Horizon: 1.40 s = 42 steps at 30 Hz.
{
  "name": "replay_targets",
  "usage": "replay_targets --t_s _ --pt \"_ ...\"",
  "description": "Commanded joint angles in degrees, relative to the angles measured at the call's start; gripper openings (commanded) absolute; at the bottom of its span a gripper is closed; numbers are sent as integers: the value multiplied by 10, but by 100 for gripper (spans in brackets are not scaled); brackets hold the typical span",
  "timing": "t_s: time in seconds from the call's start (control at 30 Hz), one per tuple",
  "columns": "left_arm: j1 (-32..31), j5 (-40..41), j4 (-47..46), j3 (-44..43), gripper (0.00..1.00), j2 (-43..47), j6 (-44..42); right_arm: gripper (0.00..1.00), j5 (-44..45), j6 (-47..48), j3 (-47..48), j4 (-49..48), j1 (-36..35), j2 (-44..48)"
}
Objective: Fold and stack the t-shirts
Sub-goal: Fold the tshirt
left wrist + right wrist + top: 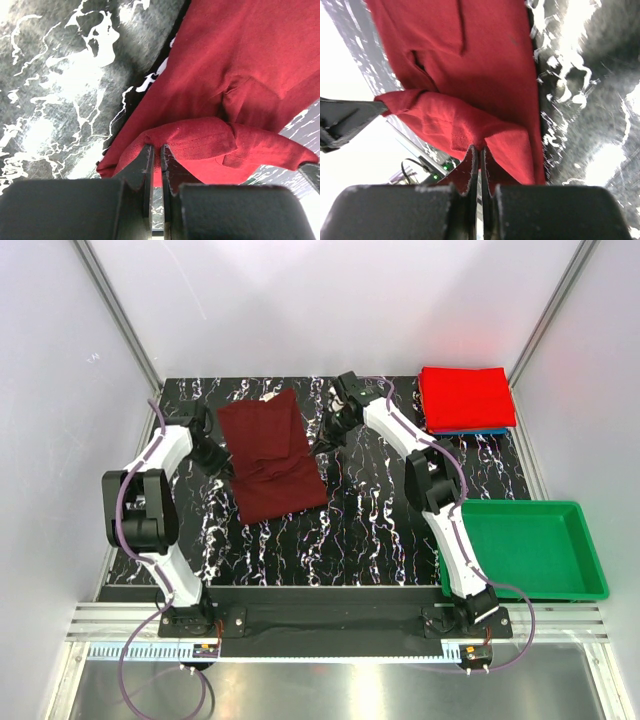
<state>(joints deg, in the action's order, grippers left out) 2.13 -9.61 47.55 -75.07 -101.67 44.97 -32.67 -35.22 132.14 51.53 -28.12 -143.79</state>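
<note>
The dark maroon t-shirt (270,455) lay on the left-centre part of the black marbled desk (370,525), stretched lengthwise from the far edge toward the arms and turned slightly off square. A raised crease ran across it roughly two thirds of the way down, level with the two arms. The left end effector (156,148) was at the shirt's left edge, its jaws pinched almost together on a bunched fold of maroon cloth that was lifted off the desk. The right end effector (478,149) was at the opposite, right edge, its jaws closed tight on a similar raised fold of the same shirt. In both wrist views the cloth hung in a soft ridge between the two grips, while the rest of the shirt lay flat on the desk beyond. At the far right corner of the desk, well apart from the maroon shirt, the bright red t-shirt (465,395) sat neatly folded on top of a blue t-shirt (482,430), which showed only as a thin edge. A green plastic tray (590,550) rested at the near right.
</note>
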Motion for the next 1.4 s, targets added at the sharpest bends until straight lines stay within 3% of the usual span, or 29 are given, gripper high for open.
replay_targets --t_s 0.0,0.37,0.47,0.57,0.8,0.97,1.07,1.37 --pt "4 -17 -36 -35 0 -12 -20 1 -21 -23 42 -48 3 -5" --pt "13 -25 -33 -82 1 -68 -30 1 -16 -61 56 -71 20 -45" --pt "16 -37 -30 -103 10 -92 -37 2 -23 -67 56 -77 26 -54" --pt "19 -32 -21 -129 26 -100 -48 16 -26 -73 58 -83 32 -59" --pt "31 56 12 -167 43 -55 -60 39 -27 -68 60 -88 44 -44" --pt "24 53 -6 -100 43 -8 -60 35 -31 -52 60 -82 44 -39" --pt "18 -8 -60 -61 42 -1 -66 28 -40 -47 52 -78 44 -39" --pt "14 -3 -112 -71 43 -46 -142 34 -52 23 5 -42 44 -4"
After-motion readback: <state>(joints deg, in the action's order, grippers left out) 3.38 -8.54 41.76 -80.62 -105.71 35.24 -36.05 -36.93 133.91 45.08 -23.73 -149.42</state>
